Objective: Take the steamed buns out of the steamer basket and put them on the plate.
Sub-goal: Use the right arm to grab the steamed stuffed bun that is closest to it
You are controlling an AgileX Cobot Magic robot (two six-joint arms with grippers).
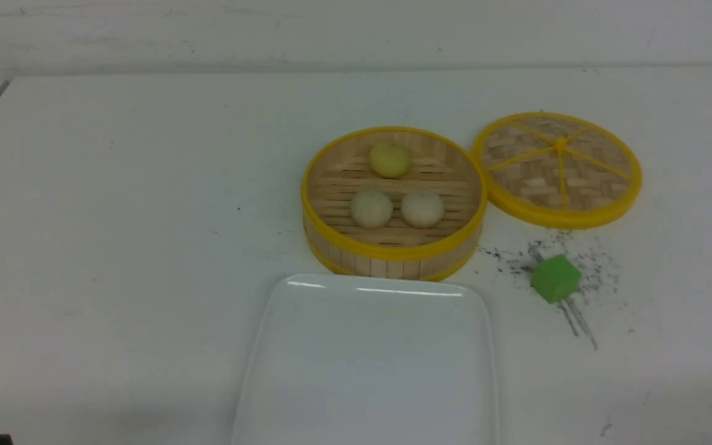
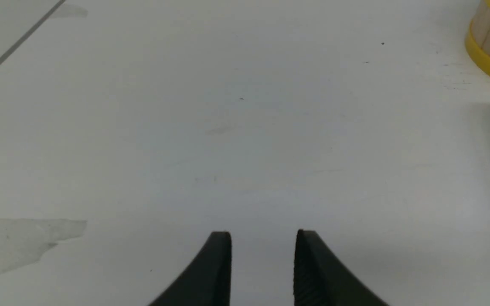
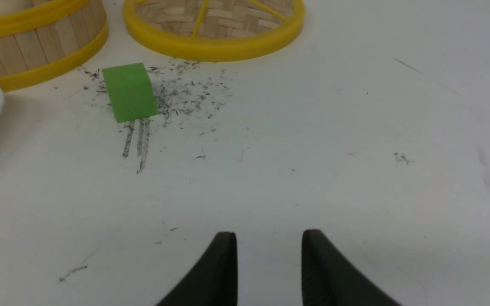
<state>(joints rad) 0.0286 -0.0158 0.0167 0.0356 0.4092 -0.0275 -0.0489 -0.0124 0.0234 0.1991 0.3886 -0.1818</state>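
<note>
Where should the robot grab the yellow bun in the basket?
Pinch the yellow bun across its round middle, coming straight down from above. The wall of the steamer basket rings it, so a sideways approach looks blocked, and its ball shape offers even sides to squeeze.

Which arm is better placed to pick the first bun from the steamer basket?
Probably the right. The steamer basket sits slightly right of centre, and the right hand, open and empty, sees more of it than the left hand.
</note>
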